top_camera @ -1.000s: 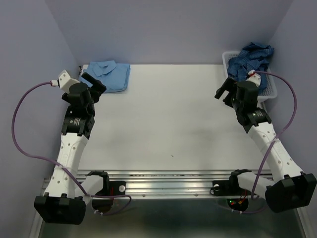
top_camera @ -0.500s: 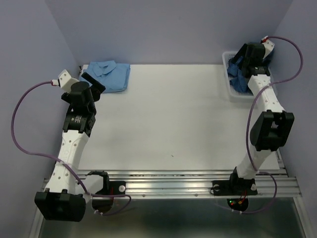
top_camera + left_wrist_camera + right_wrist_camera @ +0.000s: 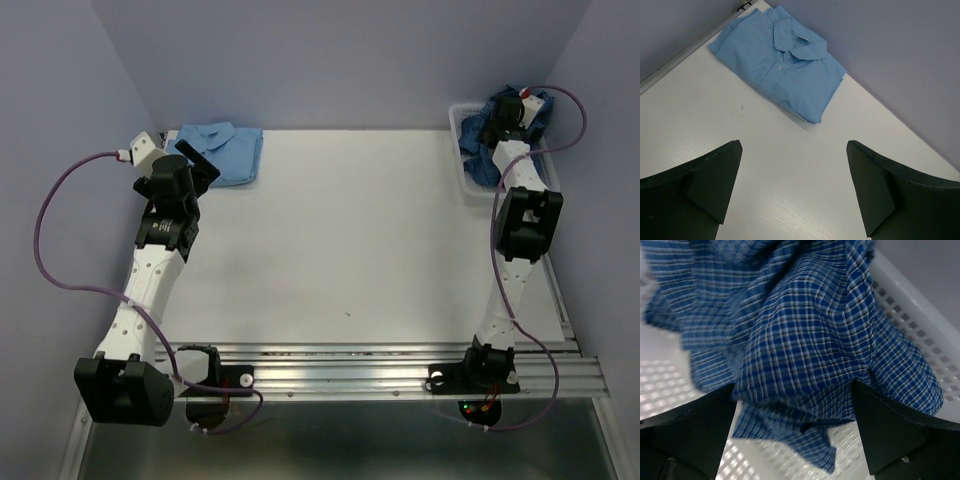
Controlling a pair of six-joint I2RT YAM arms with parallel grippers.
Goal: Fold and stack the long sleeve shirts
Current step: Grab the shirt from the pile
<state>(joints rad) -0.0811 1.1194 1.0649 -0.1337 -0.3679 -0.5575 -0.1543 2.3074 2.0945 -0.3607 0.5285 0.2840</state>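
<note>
From my bases at the near edge of the desk [image 3: 340, 230], both my arms reach toward the far corners. My left gripper [image 3: 794, 146] hangs over bare desk toward 10 o'clock, jaws spread wide with nothing between them. Just beyond it, at about 11 o'clock in my left wrist view, the light blue shirt [image 3: 785, 75] lies folded flat with its collar up, tucked into the far left corner by the wall. My right arm stretches to about 1 o'clock, where my right gripper [image 3: 794, 386] is also wide open, held low over the white mesh basket [image 3: 920, 320] in the far right corner. The dark blue checked shirt [image 3: 805, 350] sits crumpled in that basket, bunched up between my spread fingers; whether they touch the cloth, I cannot tell.
</note>
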